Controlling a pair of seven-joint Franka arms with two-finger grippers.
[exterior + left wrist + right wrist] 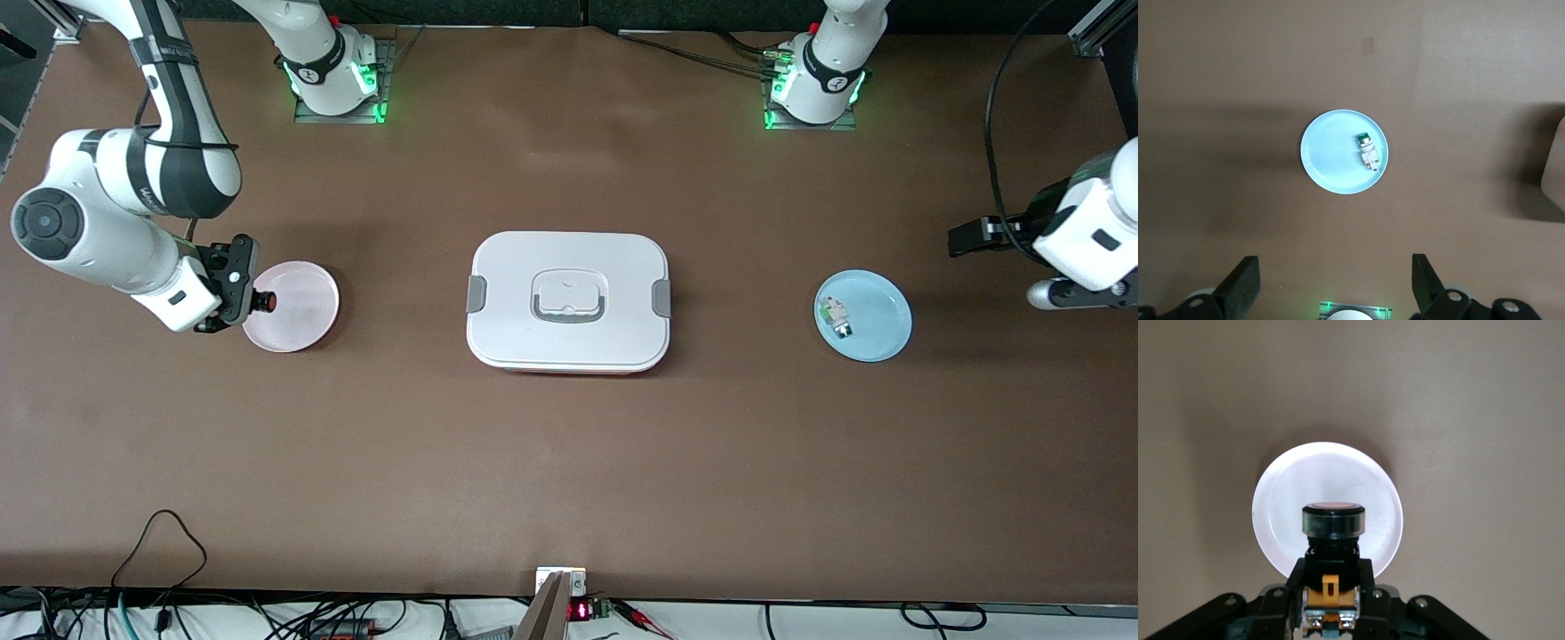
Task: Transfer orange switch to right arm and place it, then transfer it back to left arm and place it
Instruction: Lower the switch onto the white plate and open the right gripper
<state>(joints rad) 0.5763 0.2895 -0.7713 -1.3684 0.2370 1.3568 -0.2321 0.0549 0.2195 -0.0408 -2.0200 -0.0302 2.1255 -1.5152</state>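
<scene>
My right gripper (238, 300) is shut on the orange switch (262, 301) and holds it above the pink plate (302, 307) at the right arm's end of the table. In the right wrist view the switch (1333, 550) sits between the fingers, its dark round end over the plate (1291, 500). The white box (569, 302) with grey clips stands at the table's middle. My left gripper (1336, 283) is open and empty, high over the table by the blue plate (876, 316), at the left arm's end.
The blue plate (1331, 153) holds a small white-and-green component (837, 320), also seen in the left wrist view (1368, 150). Cables and a small device (562, 582) lie along the table edge nearest the front camera.
</scene>
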